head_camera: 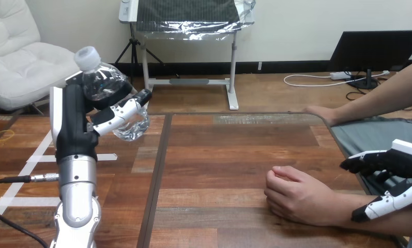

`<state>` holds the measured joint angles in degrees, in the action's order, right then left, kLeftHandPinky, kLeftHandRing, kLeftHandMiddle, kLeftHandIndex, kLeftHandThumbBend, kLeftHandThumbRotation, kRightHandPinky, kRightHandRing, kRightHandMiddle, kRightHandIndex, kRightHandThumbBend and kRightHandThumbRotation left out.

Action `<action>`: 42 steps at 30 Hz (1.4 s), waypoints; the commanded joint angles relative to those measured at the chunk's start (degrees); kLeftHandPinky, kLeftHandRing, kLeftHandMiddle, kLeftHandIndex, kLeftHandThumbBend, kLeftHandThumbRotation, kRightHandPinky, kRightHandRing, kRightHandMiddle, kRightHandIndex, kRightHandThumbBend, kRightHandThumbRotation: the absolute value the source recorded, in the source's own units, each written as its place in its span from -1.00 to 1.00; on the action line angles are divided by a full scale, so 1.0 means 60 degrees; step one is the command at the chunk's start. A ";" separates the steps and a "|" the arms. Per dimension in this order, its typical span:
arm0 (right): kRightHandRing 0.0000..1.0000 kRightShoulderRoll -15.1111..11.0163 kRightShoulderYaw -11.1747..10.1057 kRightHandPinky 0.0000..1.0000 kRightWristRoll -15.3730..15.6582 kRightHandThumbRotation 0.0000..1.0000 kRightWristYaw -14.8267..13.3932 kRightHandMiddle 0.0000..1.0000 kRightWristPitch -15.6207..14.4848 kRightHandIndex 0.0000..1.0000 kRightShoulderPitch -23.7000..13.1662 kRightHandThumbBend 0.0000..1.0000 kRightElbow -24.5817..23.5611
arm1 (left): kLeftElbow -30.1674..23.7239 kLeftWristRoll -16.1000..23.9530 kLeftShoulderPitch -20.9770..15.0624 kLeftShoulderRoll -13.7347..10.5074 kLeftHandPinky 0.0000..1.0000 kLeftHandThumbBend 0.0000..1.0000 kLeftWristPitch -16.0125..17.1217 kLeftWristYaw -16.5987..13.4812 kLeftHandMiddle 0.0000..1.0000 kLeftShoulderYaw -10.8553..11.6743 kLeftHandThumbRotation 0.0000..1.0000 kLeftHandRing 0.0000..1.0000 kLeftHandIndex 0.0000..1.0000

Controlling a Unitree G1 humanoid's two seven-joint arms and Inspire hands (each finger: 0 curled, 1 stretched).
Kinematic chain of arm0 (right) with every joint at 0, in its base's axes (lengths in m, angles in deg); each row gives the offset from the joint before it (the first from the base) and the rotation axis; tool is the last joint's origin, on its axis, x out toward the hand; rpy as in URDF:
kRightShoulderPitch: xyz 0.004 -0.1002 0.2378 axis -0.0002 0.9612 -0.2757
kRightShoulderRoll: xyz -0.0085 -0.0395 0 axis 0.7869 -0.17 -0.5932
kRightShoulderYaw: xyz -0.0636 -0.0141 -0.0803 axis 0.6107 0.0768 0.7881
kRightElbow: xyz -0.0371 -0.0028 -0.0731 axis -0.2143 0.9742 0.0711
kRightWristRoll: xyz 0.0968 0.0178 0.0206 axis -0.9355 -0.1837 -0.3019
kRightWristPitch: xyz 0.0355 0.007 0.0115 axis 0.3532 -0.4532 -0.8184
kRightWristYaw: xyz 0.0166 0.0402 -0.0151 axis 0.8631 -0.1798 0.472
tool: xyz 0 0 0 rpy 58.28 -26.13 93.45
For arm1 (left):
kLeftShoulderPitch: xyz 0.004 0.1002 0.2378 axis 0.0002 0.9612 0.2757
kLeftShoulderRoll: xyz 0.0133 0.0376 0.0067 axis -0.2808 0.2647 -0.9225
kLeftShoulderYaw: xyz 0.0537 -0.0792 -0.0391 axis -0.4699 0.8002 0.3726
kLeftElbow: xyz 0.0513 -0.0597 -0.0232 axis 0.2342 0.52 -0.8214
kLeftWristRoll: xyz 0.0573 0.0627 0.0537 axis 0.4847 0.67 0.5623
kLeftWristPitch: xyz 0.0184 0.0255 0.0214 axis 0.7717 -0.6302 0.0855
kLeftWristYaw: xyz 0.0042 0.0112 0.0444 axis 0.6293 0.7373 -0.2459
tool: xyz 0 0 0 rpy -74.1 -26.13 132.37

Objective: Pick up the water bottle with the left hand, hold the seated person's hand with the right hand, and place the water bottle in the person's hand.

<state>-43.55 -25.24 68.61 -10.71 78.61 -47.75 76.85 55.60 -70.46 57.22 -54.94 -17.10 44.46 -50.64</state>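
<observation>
Nearest, at right: person's fist [296, 196] resting on table [219, 155]. Just beside its forearm, right hand [400, 163], fingers loosely spread, clasping nothing. Farther left, raised above table: left hand [74, 121] wrapped round tilted bottle [103, 80]. Farthest: person's other hand [320, 112] at table edge.

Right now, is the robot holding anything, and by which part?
The left hand grips the water bottle round its middle. The right hand sits at the person's forearm; it holds nothing.
</observation>
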 commanded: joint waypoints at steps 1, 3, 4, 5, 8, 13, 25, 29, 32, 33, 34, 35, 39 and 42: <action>0.76 -0.0116 0.0269 0.66 -0.0036 -0.44 0.0160 0.75 0.0183 0.72 -0.0291 1.00 -0.0126 | -0.0287 -0.0134 -0.0781 0.0034 -0.49 0.14 0.0090 0.0044 -0.28 0.0095 -1.00 -0.41 -0.18; 0.77 -0.0077 0.0319 0.66 -0.0033 -0.44 0.0166 0.76 0.0219 0.72 -0.0293 1.00 -0.0096 | -0.0284 -0.0147 -0.0783 0.0040 -0.50 0.14 0.0103 0.0066 -0.28 0.0107 -1.00 -0.41 -0.19; 0.77 -0.0059 0.0340 0.66 -0.0019 -0.43 0.0156 0.76 0.0228 0.72 -0.0291 1.00 -0.0092 | -0.0281 -0.0155 -0.0784 0.0042 -0.50 0.14 0.0105 0.0076 -0.28 0.0112 -1.00 -0.41 -0.19; 0.78 -0.0048 0.0354 0.66 -0.0010 -0.43 0.0150 0.77 0.0235 0.73 -0.0290 1.00 -0.0088 | -0.0280 -0.0161 -0.0785 0.0044 -0.50 0.14 0.0107 0.0083 -0.28 0.0116 -1.00 -0.41 -0.19; 0.79 0.0014 0.0427 0.65 0.0018 -0.43 0.0130 0.79 0.0225 0.73 -0.0295 1.00 -0.0072 | -0.0306 -0.0182 -0.0780 0.0058 -0.50 0.15 0.0077 0.0097 -0.28 0.0127 -1.00 -0.41 -0.19; 0.83 0.0097 0.0596 0.65 0.0091 -0.48 0.0103 0.82 0.0266 0.73 -0.0382 1.00 0.0064 | -0.0352 -0.0179 -0.0762 0.0062 -0.49 0.15 0.0037 0.0104 -0.28 0.0137 -1.00 -0.40 -0.19; 0.82 0.0268 0.0946 0.60 0.0339 -0.55 -0.0129 0.83 0.0445 0.72 -0.0587 1.00 0.0430 | -0.0320 -0.0156 -0.0772 0.0035 -0.48 0.14 0.0085 0.0091 -0.27 0.0182 -1.00 -0.40 -0.19; 0.79 0.0306 0.1061 0.56 0.0423 -0.58 -0.0153 0.81 0.0453 0.71 -0.0670 1.00 0.0534 | -0.0367 -0.0167 -0.0762 0.0045 -0.49 0.14 0.0055 0.0090 -0.28 0.0190 -1.00 -0.40 -0.19; 0.76 0.0338 0.1163 0.53 0.0482 -0.59 -0.0229 0.80 0.0534 0.71 -0.0736 1.00 0.0656 | -0.0424 -0.0200 -0.0750 0.0067 -0.49 0.14 0.0005 0.0095 -0.28 0.0203 -1.00 -0.40 -0.19; 0.76 0.0348 0.1227 0.52 0.0542 -0.60 -0.0281 0.79 0.0618 0.71 -0.0775 1.00 0.0729 | -0.0425 -0.0212 -0.0749 0.0066 -0.49 0.14 0.0011 0.0104 -0.28 0.0207 -1.00 -0.40 -0.19; 0.74 0.0350 0.1273 0.50 0.0580 -0.61 -0.0317 0.78 0.0678 0.70 -0.0803 1.00 0.0781 | -0.0421 -0.0218 -0.0750 0.0064 -0.49 0.14 0.0019 0.0110 -0.28 0.0209 -1.00 -0.40 -0.19; 0.73 0.0351 0.1306 0.49 0.0605 -0.62 -0.0344 0.77 0.0723 0.70 -0.0824 1.00 0.0821 | -0.0419 -0.0223 -0.0750 0.0062 -0.49 0.14 0.0024 0.0115 -0.28 0.0211 -1.00 -0.40 -0.19; 0.68 0.0391 0.1450 0.45 0.0724 -0.66 -0.0412 0.73 0.0746 0.68 -0.0941 1.00 0.1002 | -0.0401 -0.0265 -0.0755 0.0066 -0.50 0.14 0.0057 0.0138 -0.28 0.0223 -1.00 -0.40 -0.19; 0.66 0.0404 0.1522 0.43 0.0771 -0.69 -0.0447 0.71 0.0691 0.67 -0.0993 1.00 0.1069 | -0.0391 -0.0259 -0.0757 0.0063 -0.50 0.14 0.0078 0.0131 -0.28 0.0224 -1.00 -0.41 -0.19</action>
<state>-43.53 -18.11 72.79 -12.71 82.53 -51.61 81.57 55.60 -71.33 57.22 -54.50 -17.17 45.33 -50.18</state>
